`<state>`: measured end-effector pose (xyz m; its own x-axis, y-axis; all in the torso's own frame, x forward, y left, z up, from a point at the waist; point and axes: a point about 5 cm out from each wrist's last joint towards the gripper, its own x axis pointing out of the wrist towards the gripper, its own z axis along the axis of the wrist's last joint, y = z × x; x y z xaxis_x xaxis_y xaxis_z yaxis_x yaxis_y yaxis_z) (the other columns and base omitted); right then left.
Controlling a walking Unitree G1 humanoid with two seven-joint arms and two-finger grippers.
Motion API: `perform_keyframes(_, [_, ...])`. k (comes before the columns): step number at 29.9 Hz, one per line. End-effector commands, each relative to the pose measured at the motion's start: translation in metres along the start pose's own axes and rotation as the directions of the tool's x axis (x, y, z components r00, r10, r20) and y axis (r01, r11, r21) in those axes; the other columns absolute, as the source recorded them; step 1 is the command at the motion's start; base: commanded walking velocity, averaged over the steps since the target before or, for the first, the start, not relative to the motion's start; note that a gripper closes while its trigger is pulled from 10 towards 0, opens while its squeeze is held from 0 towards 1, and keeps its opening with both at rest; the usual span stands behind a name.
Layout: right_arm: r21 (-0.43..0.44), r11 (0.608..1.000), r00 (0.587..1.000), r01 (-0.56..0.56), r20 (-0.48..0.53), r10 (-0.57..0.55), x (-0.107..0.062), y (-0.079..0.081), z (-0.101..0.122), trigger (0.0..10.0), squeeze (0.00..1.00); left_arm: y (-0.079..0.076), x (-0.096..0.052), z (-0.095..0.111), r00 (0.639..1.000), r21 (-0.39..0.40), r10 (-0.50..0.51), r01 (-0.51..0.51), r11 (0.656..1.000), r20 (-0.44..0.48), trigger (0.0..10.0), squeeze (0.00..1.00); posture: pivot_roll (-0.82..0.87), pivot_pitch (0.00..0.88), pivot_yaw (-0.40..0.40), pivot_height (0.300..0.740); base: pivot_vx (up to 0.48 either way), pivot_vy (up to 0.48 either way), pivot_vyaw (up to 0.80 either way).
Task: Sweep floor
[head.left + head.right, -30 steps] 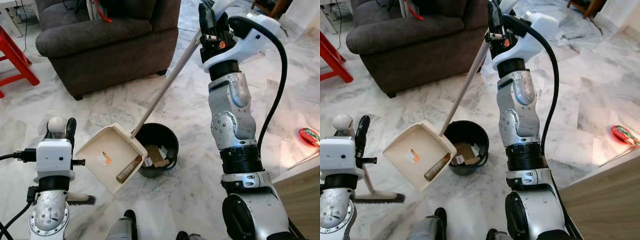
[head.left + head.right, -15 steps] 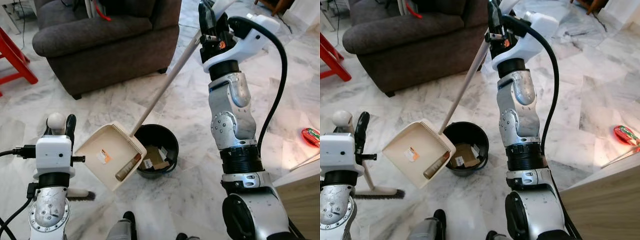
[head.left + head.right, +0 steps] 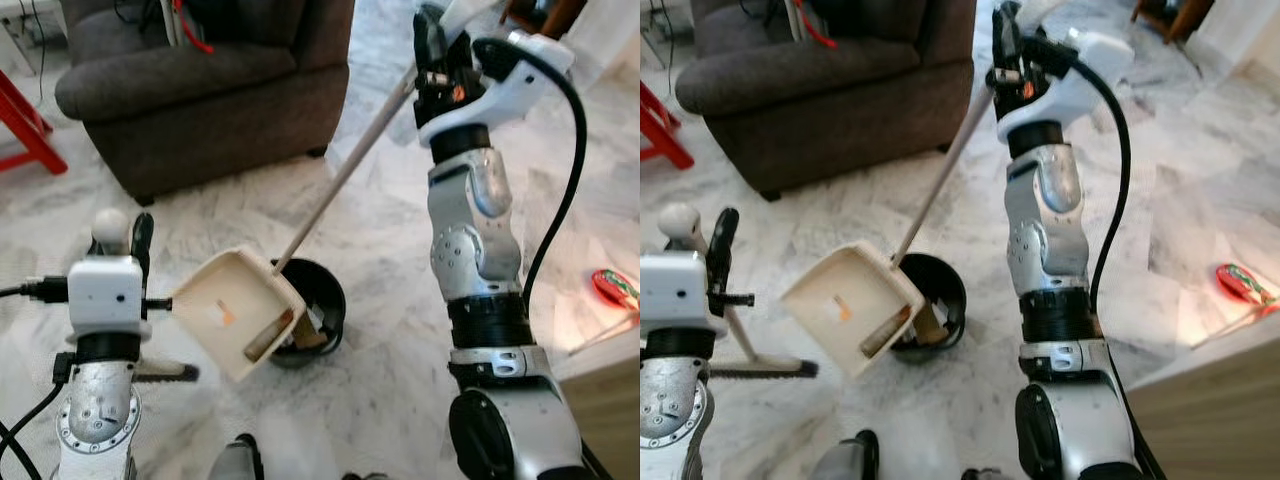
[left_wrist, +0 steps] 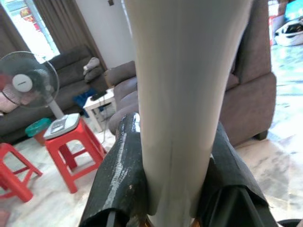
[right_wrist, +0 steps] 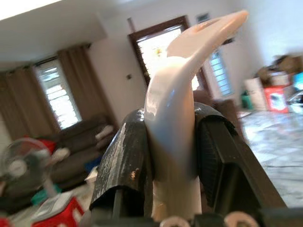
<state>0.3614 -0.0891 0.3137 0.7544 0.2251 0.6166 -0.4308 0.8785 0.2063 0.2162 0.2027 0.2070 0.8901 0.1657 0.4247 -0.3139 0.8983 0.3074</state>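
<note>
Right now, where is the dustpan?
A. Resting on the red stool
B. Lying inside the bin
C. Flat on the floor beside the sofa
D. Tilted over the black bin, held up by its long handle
D. The dustpan hangs tilted with its lower edge over the bin, a tube-shaped scrap still in it, and the right gripper holds its long handle up high.

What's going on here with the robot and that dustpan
The robot is sweeping up. Its right pincer is clamped on the long handle of a cream dustpan, tilted over a black bin on the marble floor with a brown tube of litter lying in the pan. Its left pincer grips the pale handle of a broom, whose bristles rest on the floor beside it. A grey sofa stands behind.
</note>
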Motion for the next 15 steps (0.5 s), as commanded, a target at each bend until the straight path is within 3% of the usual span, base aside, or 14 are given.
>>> perform_keyframes(1, [0.030,1.000,0.997,-0.001,0.083,-0.001,0.004,0.000,0.018,10.0,0.00,0.003,0.000,0.010,0.999,0.023,0.009,-0.010,1.000,0.045,10.0,0.00,0.14,0.212,-0.044,0.740,0.289,0.000,0.00])
perform_keyframes(15, [0.031,1.000,0.996,-0.002,0.085,-0.001,0.004,0.002,0.017,10.0,0.00,0.005,0.008,0.022,0.995,0.044,-0.001,-0.004,0.999,0.097,10.0,0.00,0.14,0.206,-0.043,0.740,0.289,0.000,0.00])
